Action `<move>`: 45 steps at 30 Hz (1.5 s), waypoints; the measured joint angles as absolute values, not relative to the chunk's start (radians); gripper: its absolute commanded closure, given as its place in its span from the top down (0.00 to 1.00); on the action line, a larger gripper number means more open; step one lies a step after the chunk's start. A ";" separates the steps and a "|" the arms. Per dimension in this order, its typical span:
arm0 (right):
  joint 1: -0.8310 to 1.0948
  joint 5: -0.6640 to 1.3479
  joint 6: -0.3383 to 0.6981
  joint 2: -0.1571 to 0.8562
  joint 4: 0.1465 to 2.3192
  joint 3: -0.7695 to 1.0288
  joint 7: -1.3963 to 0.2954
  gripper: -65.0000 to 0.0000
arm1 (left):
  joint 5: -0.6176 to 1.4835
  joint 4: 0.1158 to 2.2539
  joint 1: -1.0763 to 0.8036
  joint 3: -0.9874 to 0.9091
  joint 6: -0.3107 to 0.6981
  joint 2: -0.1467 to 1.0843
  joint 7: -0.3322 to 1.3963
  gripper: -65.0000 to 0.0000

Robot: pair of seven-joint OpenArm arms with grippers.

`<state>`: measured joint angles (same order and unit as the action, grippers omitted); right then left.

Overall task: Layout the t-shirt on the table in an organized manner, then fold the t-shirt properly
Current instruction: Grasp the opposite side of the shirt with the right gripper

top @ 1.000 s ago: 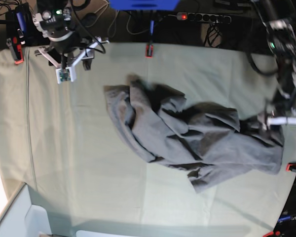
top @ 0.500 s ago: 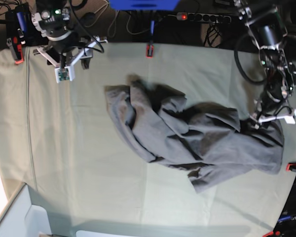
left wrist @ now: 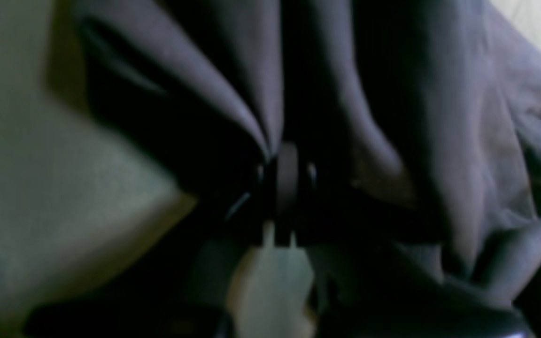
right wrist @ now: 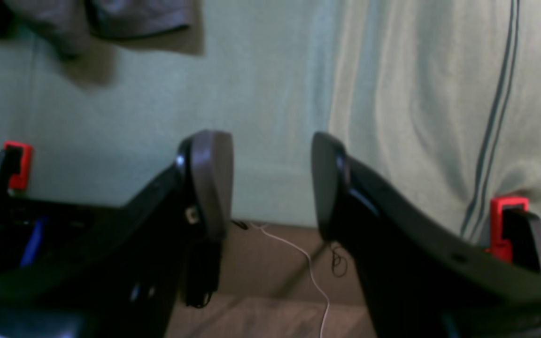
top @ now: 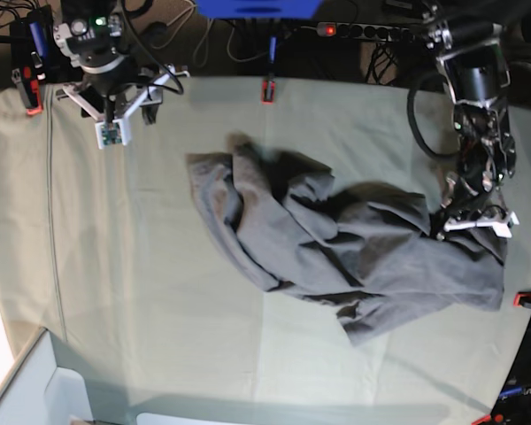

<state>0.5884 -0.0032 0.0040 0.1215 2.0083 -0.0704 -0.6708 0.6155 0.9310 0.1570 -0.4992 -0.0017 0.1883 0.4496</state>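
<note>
The dark grey t-shirt (top: pixel 354 248) lies crumpled on the pale green table (top: pixel 159 266), stretching from the middle toward the right. At the shirt's right edge, my left gripper (top: pixel 465 226) is down on the cloth. In the left wrist view its fingertips (left wrist: pixel 287 188) are pressed together, with folds of the t-shirt (left wrist: pixel 439 141) gathered at them. My right gripper (top: pixel 128 106) hovers at the table's far left corner, away from the shirt. It stands open (right wrist: pixel 268 183) with nothing between its fingers, and a bit of the t-shirt (right wrist: pixel 111 19) shows at the top left.
Red clips (top: pixel 268 90) (top: pixel 31 97) (top: pixel 527 299) hold the cloth at the table's edges; two more (right wrist: pixel 17 164) (right wrist: pixel 505 225) flank the right gripper. A power strip (top: pixel 367 33) and cables lie beyond the far edge. A white bin (top: pixel 35 390) sits at the near left corner.
My left arm has swung in and down onto the shirt's right edge, and its gripper has gone from open to shut on the cloth. The right arm has barely moved.
</note>
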 measured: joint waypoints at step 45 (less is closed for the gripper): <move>0.080 -0.007 0.004 0.214 1.697 -0.337 -0.669 0.00 | 0.649 1.519 -0.148 -0.780 0.004 0.421 0.827 0.00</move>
